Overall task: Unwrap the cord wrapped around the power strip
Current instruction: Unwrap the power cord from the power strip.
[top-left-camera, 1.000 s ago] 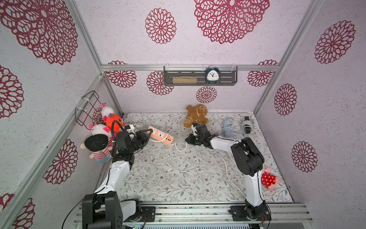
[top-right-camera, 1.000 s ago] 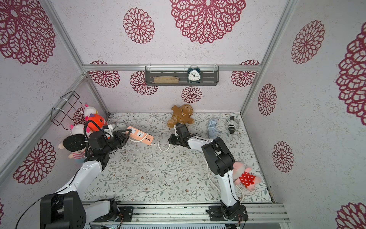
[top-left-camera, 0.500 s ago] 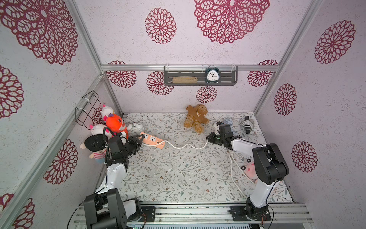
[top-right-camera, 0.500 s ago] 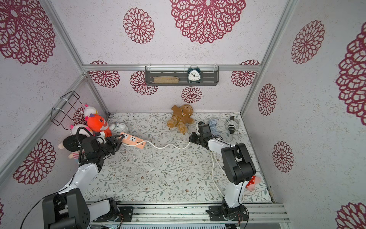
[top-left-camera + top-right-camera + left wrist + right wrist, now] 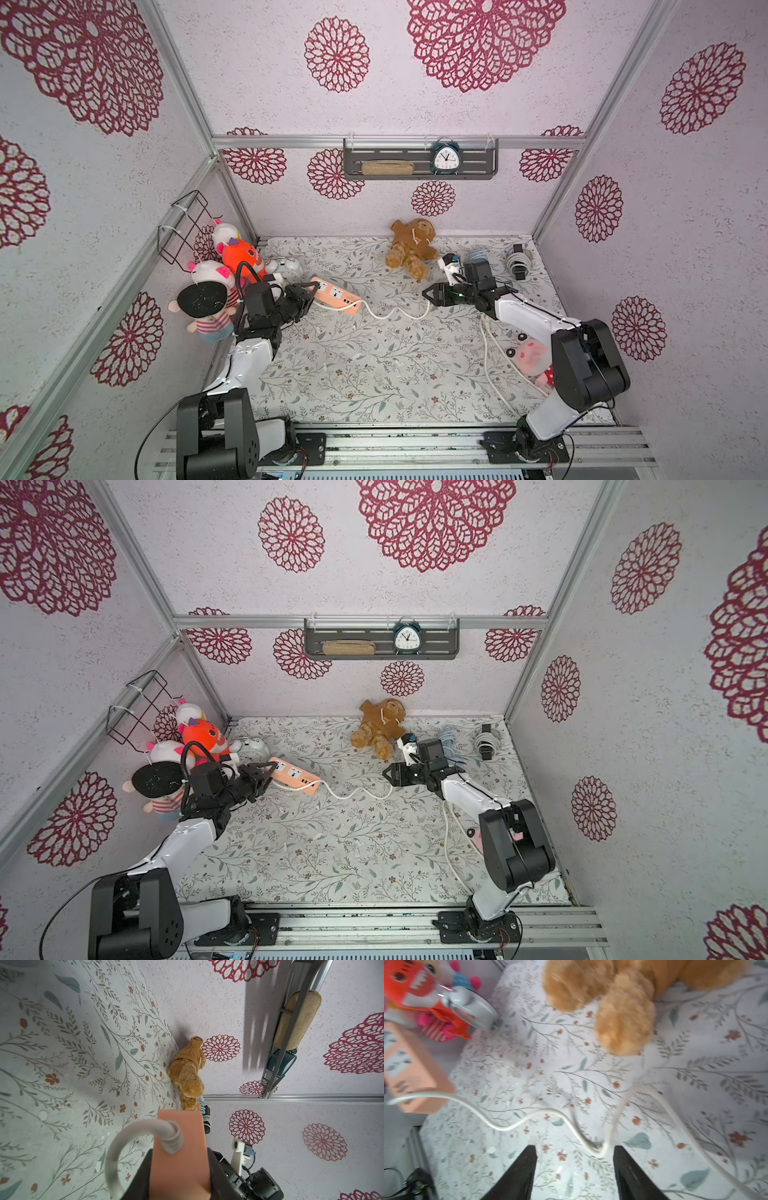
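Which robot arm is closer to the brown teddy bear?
Right. The right arm has its open jaws just in front of the teddy bear, near its feet. The left arm is much farther away, its jaws gripping the orange power strip.

— How is the left arm (image 5: 249, 361) posed?
— It is extended up the left of the frame; the left gripper (image 5: 308, 291) is clamped on the power strip (image 5: 334, 293).
— And the right arm (image 5: 528, 320)?
— It is folded leftward from the lower right; the right gripper (image 5: 574, 1167) is seen with its jaws parted.
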Robot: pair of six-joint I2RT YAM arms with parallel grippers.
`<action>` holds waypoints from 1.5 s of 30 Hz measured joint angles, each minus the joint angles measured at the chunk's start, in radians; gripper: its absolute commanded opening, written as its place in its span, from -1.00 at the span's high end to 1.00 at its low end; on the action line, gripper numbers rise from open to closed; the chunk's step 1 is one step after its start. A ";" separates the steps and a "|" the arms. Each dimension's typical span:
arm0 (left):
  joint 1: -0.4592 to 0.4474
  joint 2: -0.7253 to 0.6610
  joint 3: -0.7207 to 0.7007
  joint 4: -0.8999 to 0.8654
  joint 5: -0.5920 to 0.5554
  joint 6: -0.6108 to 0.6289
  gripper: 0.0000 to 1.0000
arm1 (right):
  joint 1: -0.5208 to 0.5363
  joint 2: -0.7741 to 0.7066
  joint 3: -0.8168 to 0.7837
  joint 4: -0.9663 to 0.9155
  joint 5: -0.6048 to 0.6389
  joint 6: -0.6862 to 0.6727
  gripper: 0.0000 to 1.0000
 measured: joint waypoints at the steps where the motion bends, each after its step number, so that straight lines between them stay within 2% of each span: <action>1: -0.011 0.013 0.006 0.009 -0.004 -0.006 1.00 | 0.026 -0.008 0.010 0.007 -0.009 -0.015 -0.51; 4: -0.046 0.056 0.023 0.050 -0.017 -0.030 1.00 | 0.128 0.005 0.037 0.071 -0.045 -0.071 -0.57; 8: -0.070 0.069 0.030 0.085 -0.024 -0.053 1.00 | 0.222 0.096 0.090 0.125 -0.082 -0.106 -0.59; 13: -0.077 0.069 0.040 0.106 -0.037 -0.062 1.00 | 0.254 0.201 0.137 0.155 -0.066 -0.131 -0.59; 16: -0.080 0.069 0.041 0.113 -0.041 -0.069 1.00 | 0.255 0.254 0.160 0.180 -0.047 -0.142 -0.49; 17: -0.082 0.069 0.041 0.114 -0.041 -0.071 1.00 | 0.255 0.272 0.166 0.194 -0.048 -0.142 -0.39; 25: -0.085 0.098 0.041 0.159 -0.044 -0.082 1.00 | 0.256 0.307 0.172 0.252 -0.061 -0.130 0.89; 26: -0.086 0.108 0.041 0.168 -0.046 -0.085 1.00 | 0.256 0.305 0.172 0.254 -0.066 -0.132 1.00; 37: -0.092 0.171 0.059 0.239 -0.087 -0.095 1.00 | 0.290 0.154 0.043 0.257 -0.099 -0.171 1.00; 41: -0.093 0.221 0.078 0.340 -0.098 -0.145 1.00 | 0.328 0.135 0.021 0.256 -0.098 -0.192 1.00; 45: -0.093 0.274 0.094 0.468 -0.068 -0.225 1.00 | 0.328 0.150 -0.034 0.276 -0.035 -0.187 1.00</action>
